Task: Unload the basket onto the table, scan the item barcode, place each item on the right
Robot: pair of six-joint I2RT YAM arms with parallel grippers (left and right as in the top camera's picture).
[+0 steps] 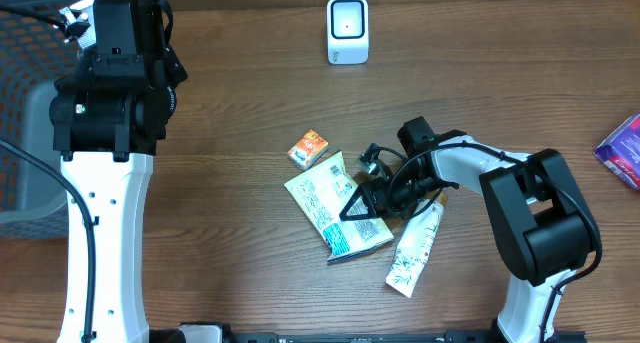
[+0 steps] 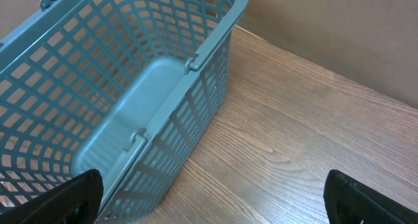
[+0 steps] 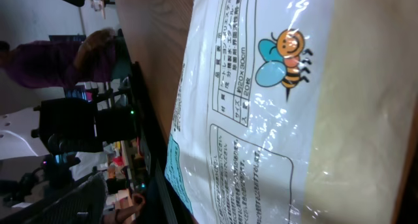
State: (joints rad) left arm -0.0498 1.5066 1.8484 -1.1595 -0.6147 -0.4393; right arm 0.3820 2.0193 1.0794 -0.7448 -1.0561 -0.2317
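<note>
A flat white packet (image 1: 332, 205) with printed text and a teal strip lies at the table's middle. My right gripper (image 1: 362, 186) hangs low over its right edge, and its fingers look spread apart with nothing between them. Up close in the right wrist view, the packet (image 3: 274, 119) shows a bee drawing and text boxes. No barcode shows there, and the fingers are out of frame. The white scanner (image 1: 347, 29) stands at the back centre. My left gripper (image 2: 212, 208) is open and empty above bare wood beside the basket.
A grey-blue plastic basket (image 2: 130, 87) stands at the far left edge (image 1: 25, 133). A small orange box (image 1: 309, 148) sits just behind the packet, and a white tube (image 1: 415, 248) lies at its right. A purple packet (image 1: 622, 148) lies at the right edge.
</note>
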